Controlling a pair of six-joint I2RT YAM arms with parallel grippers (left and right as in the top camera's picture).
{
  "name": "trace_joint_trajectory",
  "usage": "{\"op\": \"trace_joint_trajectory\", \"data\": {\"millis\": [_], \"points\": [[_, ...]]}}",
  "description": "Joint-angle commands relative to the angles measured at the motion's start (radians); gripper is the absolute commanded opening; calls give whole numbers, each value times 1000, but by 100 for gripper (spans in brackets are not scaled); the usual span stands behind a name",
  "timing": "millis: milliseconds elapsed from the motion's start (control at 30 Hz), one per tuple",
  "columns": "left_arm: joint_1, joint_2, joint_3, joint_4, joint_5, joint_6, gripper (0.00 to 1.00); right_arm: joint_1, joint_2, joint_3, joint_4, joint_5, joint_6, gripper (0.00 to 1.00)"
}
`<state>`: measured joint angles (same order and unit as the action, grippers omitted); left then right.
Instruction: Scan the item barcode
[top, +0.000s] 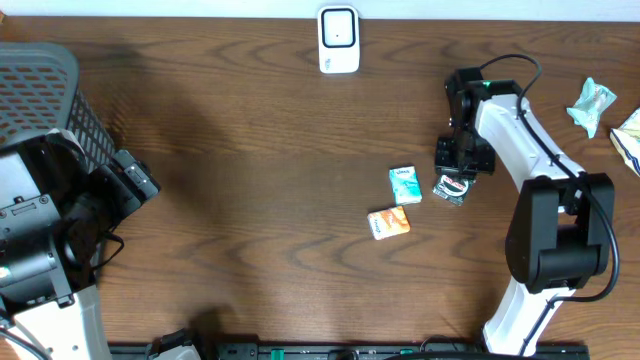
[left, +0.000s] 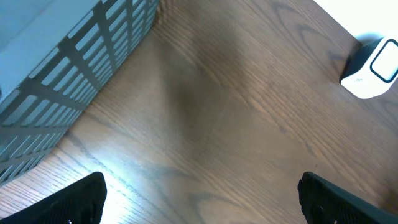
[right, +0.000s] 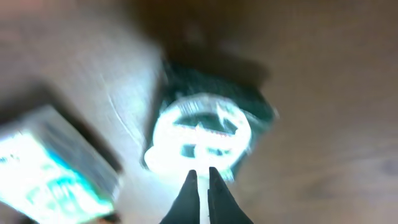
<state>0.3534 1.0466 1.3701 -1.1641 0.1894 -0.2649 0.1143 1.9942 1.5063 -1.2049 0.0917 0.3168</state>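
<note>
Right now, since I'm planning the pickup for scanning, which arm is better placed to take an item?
Right. The right gripper, shut, sits just above the dark packet, with the teal box beside it. The left gripper is open but far off, near the grey basket.

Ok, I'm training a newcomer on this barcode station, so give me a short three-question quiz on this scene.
1. True or false: the left gripper has its jaws shut.
2. Which item lies right below the right gripper? A) orange packet B) dark packet C) crumpled wrapper
3. In the overhead view, what colour is the small box just left of the dark packet?
Key: 1 false, the jaws stand wide open. 2 B. 3 teal.
</note>
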Motion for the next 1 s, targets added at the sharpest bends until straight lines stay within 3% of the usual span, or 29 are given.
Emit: {"op": "trace_joint_trajectory", "data": {"millis": [0,167,400,567,967], "points": [[5,0,16,-2,9,-2,98,-6,5,29,-72,-45,-100,1],[5,0,16,-2,9,-2,98,12,5,-11,-151,-58,-138,1],[5,0,16,-2,9,-2,98,18,5,-122,-26,-42,-92,3],[5,0,16,-2,9,-2,98,3,5,-146,24,80,2,6],[5,0,16,-2,9,-2,97,-66,5,-147,9,162,78,1]]}}
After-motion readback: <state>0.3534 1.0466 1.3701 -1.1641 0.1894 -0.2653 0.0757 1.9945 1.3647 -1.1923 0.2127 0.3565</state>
